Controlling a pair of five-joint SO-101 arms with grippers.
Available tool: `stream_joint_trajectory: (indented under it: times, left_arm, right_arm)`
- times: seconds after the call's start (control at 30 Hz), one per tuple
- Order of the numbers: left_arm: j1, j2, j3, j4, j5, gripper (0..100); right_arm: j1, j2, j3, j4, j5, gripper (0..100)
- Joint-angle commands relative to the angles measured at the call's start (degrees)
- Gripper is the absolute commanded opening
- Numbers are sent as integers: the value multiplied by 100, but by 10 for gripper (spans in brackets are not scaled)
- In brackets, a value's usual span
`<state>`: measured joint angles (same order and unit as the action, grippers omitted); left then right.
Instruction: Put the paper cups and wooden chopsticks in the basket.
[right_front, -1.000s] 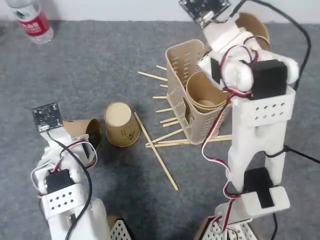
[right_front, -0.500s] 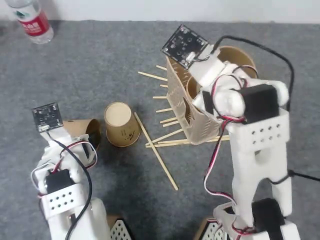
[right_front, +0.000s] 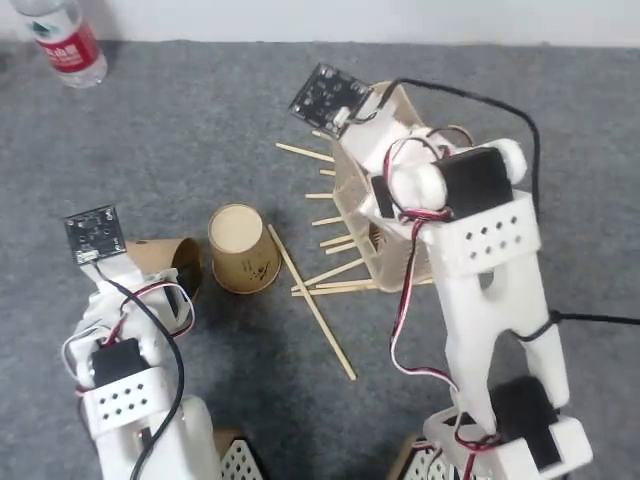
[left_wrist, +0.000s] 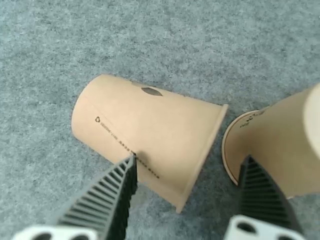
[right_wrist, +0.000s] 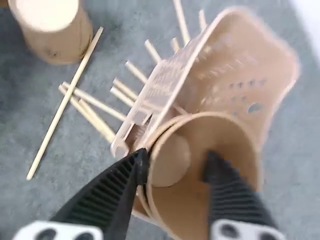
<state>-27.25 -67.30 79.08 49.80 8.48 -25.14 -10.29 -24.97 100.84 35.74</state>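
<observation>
At the right gripper (right_wrist: 177, 155): spread, one jaw just outside the rim of the top cup (right_wrist: 225, 135), the other over its mouth, with no clear pinch on the wall. Held mouth-up inside the basket (right_wrist: 240, 65), probably so as to nest and spare room. Out beyond the jaws, on the mat (right_wrist: 280, 200), loose chopsticks (right_wrist: 65, 100) not yet packed, and farther off an upended cup (right_wrist: 50, 25).

At the left gripper (left_wrist: 190, 161): spread too, straddling the rim end of a lying cup (left_wrist: 150, 125). One tip at its side, the other in the gap before the upended cup, itself cut off at the edge. Seemingly lined up for a squeeze across the body.

Hard to judge: the basket floor, any cups beneath the top one, and whether some chopstick ends run under or through the basket wall. From above, mostly hidden behind the right arm (right_front: 480, 260).
</observation>
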Motion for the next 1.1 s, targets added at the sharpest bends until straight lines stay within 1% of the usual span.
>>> stream_joint_trajectory:
  times: [0.0, 0.17, 0.27, 0.33, 0.47, 0.6, 0.67, 0.77, 0.87, 1.0, 1.07]
  left_arm:
    - [44, -9, -13, -141, -44, 305]
    - [44, -9, -13, -141, -44, 305]
    - [44, -9, -13, -141, -44, 305]
    - [44, -9, -13, -141, -44, 305]
    - [35, -9, -13, -141, -44, 305]
    - [35, -9, -13, -141, -44, 305]
    - [35, -9, -13, -141, -44, 305]
    - [35, -9, -13, -141, -44, 305]
    - [35, -9, -13, -141, -44, 305]
    - [35, -9, -22, -141, -9, 305]
    - [35, -9, -84, -255, 176, 305]
  right_arm:
    - [-57, -321, -756, 145, -88, 343]
    - [4, -277, -879, -31, -105, 261]
    - [268, 4, -615, -338, -123, 196]
    - [312, 251, -352, -356, -185, 165]
    - [286, 523, 229, -356, -712, 169]
    - [303, 505, 853, -629, -738, 167]
    - [321, 505, 941, -699, -721, 167]
    - [321, 409, 642, -637, -607, 167]
    - [330, 4, -70, -629, -475, 166]
    - [338, -479, -932, -629, -475, 169]
    - [409, -655, -1037, -629, -484, 169]
